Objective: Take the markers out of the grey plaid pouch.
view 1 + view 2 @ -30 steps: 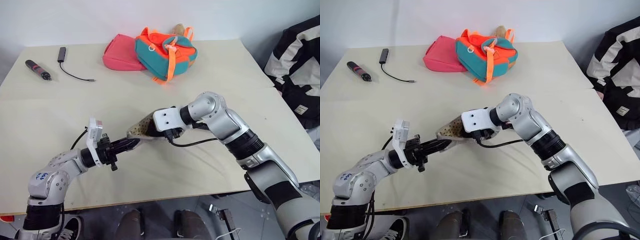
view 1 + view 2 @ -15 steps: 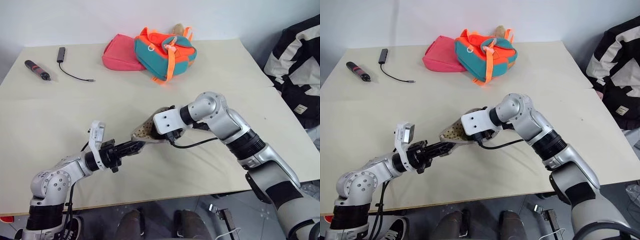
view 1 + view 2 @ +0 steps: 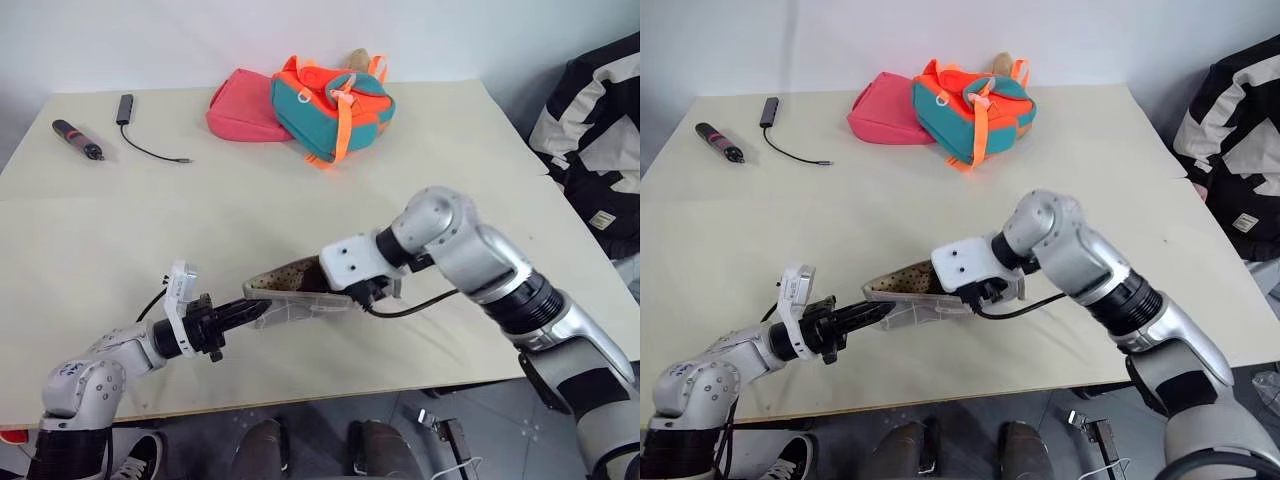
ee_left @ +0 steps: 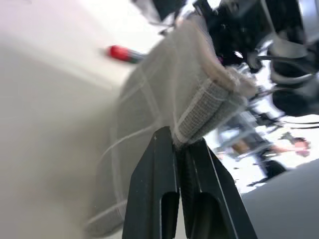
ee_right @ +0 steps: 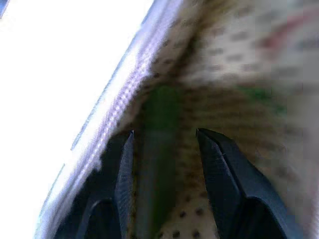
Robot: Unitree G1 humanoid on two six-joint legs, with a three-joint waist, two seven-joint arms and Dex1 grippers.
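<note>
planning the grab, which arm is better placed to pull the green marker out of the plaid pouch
Right. The right gripper sits inside the grey plaid pouch, jaws open astride the green marker. The left gripper is shut on the pouch's edge, holding it.

Grey plaid pouch with white grid lines, held up above the tabletop near its front edge, mouth held open showing beige dotted lining, a green marker lying inside against the lining

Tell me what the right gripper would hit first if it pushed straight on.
Probably the green marker: it lies between the open fingers of the right gripper, inside the pouch, with dotted lining behind. Depth is unclear.
</note>
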